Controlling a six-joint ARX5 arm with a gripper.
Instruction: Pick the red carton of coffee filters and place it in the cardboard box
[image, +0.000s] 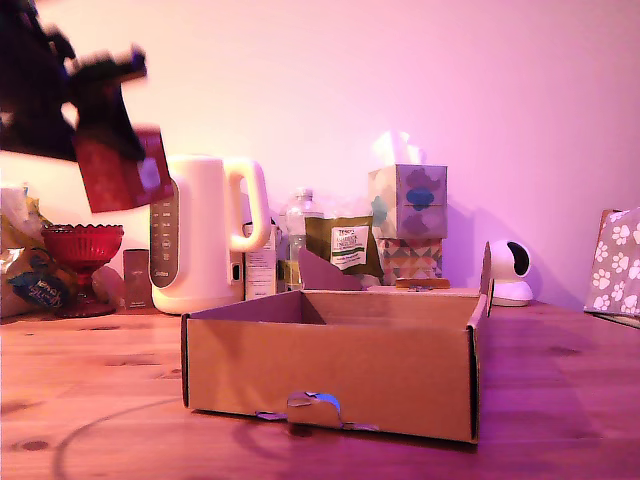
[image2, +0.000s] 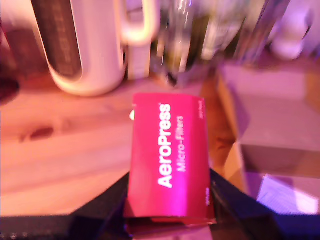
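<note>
- Gripper (image2: 170, 212) is clamped on the red AeroPress filter carton (image2: 169, 160); the dark jaws sit flat against its two opposite side faces, near the wrist-side end.
- Carton is airborne, well clear of the counter (image: 90, 390), and tilted in the exterior view (image: 122, 170). That view is motion-blurred, so the exact angle is unclear.
- Handling, my read: a light paperboard carton, fairly stiff but thin-walled. Hard squeeze would dent it. Glossy print may be a bit slippery. Flat parallel sides are the right place to grip, as it is now.
- Carton projects forward from the gripper, printed face toward the wrist camera.
- White electric kettle (image: 205, 235) is just beyond and below the gripper; red glass goblet (image: 82, 252) sits below it at the back of the counter.
- Cardboard box (image: 330, 375) is below the gripper and off toward the exterior view's right, open top. In the wrist view its near wall (image2: 260, 125) shows just beside the carton.
- Carton is not over the box yet; it needs a lateral move, then a descent.
</note>
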